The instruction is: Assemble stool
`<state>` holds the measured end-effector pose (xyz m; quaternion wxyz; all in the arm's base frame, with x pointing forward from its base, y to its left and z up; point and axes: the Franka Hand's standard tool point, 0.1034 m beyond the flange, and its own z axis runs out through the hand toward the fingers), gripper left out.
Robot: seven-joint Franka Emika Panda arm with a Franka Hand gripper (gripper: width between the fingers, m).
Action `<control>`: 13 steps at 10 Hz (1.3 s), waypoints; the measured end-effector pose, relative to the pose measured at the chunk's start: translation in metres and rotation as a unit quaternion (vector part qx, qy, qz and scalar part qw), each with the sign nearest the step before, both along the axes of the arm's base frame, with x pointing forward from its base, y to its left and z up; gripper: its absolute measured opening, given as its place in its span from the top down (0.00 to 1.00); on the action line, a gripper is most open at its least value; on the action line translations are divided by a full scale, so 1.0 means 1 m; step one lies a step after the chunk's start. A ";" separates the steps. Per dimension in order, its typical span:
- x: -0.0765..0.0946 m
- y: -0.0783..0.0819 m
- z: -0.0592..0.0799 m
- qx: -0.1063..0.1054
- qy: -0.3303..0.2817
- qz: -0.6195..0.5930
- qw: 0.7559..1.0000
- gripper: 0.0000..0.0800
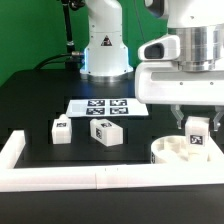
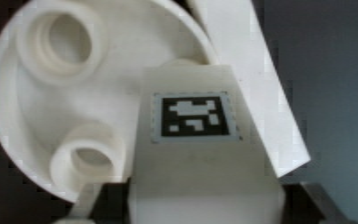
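Observation:
The round white seat point(image 1: 178, 152) lies flat near the front rail on the exterior view's right, socket holes up. My gripper point(image 1: 195, 121) is shut on a white leg point(image 1: 197, 131), held upright with its tag facing the camera and its lower end at the seat's top. In the wrist view the tagged leg point(image 2: 194, 120) fills the middle between my dark fingers point(image 2: 311, 203), with the seat point(image 2: 34, 100) and two of its holes beside it. Whether the leg sits in a socket I cannot tell. Two more legs point(image 1: 61, 131) point(image 1: 107, 131) lie on the black table to the left.
The marker board point(image 1: 104, 106) lies flat behind the two loose legs. A long white border rail point(image 1: 70, 179) runs along the table's front and turns up the left side point(image 1: 12, 150). The robot base point(image 1: 103, 45) stands at the back.

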<state>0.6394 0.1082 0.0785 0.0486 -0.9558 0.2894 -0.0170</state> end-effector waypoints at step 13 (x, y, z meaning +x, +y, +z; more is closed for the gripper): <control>-0.008 0.008 -0.001 0.118 0.064 -0.663 0.737 0.58</control>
